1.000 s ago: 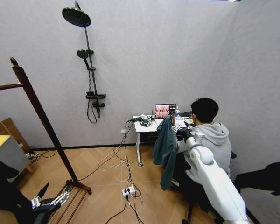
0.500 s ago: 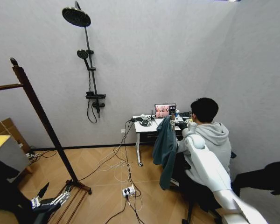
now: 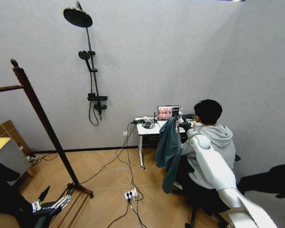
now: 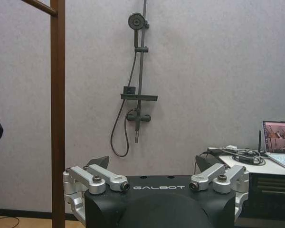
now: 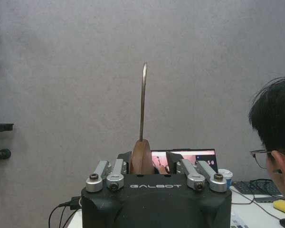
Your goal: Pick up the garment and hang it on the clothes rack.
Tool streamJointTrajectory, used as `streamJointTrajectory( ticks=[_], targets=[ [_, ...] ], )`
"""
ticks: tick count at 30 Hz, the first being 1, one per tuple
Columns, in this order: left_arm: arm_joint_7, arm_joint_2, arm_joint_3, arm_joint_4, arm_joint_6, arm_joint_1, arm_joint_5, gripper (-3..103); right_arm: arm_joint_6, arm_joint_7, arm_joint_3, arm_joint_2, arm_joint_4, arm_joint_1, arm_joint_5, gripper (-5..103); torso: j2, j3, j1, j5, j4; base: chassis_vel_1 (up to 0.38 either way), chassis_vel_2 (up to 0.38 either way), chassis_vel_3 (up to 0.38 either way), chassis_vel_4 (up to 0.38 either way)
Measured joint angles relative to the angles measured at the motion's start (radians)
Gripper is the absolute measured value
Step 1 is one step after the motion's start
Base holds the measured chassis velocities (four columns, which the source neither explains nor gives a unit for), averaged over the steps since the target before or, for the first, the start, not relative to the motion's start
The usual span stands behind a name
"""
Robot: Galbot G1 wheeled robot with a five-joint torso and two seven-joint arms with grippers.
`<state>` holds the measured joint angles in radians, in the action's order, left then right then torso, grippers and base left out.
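Grey-walled room with a wood floor, a wall shower fitting [image 3: 88, 61] and a white surface [image 3: 149, 127] carrying a laptop [image 3: 168, 112].

I see my right arm reaching forward, its right pincer [image 5: 141, 164] closing on the wooden hanger [image 5: 141, 159] whose metal hook [image 5: 143, 102] stands upright between the fingers. From it the dark teal garment [image 3: 168, 153] hangs in the air just in front of the surface, beside a seated person. The clothes rack [image 3: 42, 121] stands well apart on my left, its leaning post tipped with a ball finial; the post [image 4: 57, 114] also shows in the left wrist view. My left pincer [image 3: 50, 203] sits low by the rack's base, fingers [image 4: 100, 162] spread open and holding nothing.
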<state>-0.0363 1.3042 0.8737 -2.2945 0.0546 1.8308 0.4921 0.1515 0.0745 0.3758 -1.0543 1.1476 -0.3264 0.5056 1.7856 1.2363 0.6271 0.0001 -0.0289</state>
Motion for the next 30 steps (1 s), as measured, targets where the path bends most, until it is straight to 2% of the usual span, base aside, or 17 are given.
streamJointTrajectory(
  ticks=[2,3,5,6,9,19,22,30],
  targets=[
    [0.0,0.0,0.0,0.0,0.0,0.0,0.0,100,0.0,0.004,0.001,0.001,0.002,-0.002,0.002,33,0.0,0.0,0.0,0.0,0.0,0.0,0.0,0.0,0.0],
    [0.0,0.0,0.0,0.0,0.0,0.0,0.0,100,0.0,0.004,0.001,0.001,0.002,-0.002,0.002,33,0.0,0.0,0.0,0.0,0.0,0.0,0.0,0.0,0.0],
    [0.0,0.0,0.0,0.0,0.0,0.0,0.0,100,0.002,0.006,0.001,0.001,0.003,-0.002,0.007,22,0.0,0.0,0.0,0.0,0.0001,0.0,0.0,0.0,0.0],
    [0.0,0.0,0.0,0.0,0.0,0.0,0.0,100,0.002,0.006,0.001,0.001,0.003,-0.002,0.007,22,0.0,0.0,0.0,0.0,0.0001,0.0,0.0,0.0,0.0],
    [0.0,0.0,0.0,0.0,0.0,0.0,0.0,100,0.005,0.006,0.002,0.001,0.011,-0.007,0.014,9,0.0,0.0,0.0,-0.0001,-0.0003,0.0,0.0,0.0,0.0],
    [0.0,0.0,0.0,0.0,0.0,0.0,0.0,100,0.034,-0.017,0.008,0.01,0.138,-0.087,0.038,9,0.0,0.0,0.0,0.0001,0.0001,0.0,0.0,0.0,0.0],
    [0.0,0.0,0.0,0.0,0.0,0.0,0.0,100,0.076,-0.08,0.04,0.02,0.369,-0.217,0.052,9,0.0,0.0,0.0,-0.0001,0.0003,0.0,0.0,0.0,0.0],
    [0.0,0.0,0.0,0.0,0.0,0.0,0.0,100,0.093,-0.106,0.087,0.006,0.558,-0.349,0.041,9,0.0,0.0,0.0,-0.0002,0.0001,0.0,0.0,0.0,0.0]
  ],
)
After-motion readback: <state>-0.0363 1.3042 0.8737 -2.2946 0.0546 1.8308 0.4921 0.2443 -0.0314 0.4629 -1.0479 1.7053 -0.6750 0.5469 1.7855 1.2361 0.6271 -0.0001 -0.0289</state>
